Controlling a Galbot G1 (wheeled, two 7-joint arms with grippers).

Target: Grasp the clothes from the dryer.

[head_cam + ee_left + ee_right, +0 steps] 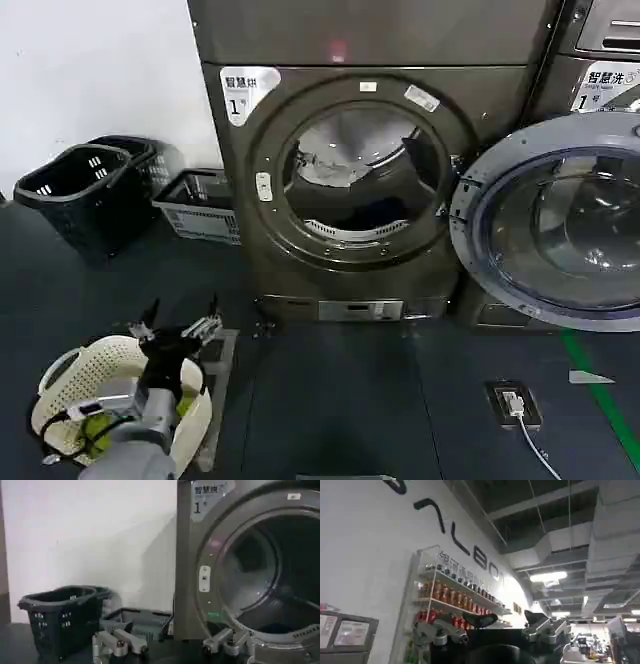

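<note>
White corner label w/ "1" on dryer (pixel 340 170); similar label on neighbouring machine (pixel 600 85).

Left gripper (pixel 178 330) low, fingers (pixel 122 642) spread.

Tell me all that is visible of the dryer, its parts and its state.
The dryer is a big bronze-grey front-loading machine standing on the dark floor. A white corner label reads "1". Its round door hangs swung open to one side. Inside the steel drum lie the clothes, pale pieces and dark ones. The left gripper, open, hovers well short of the porthole, touching nothing.
</note>
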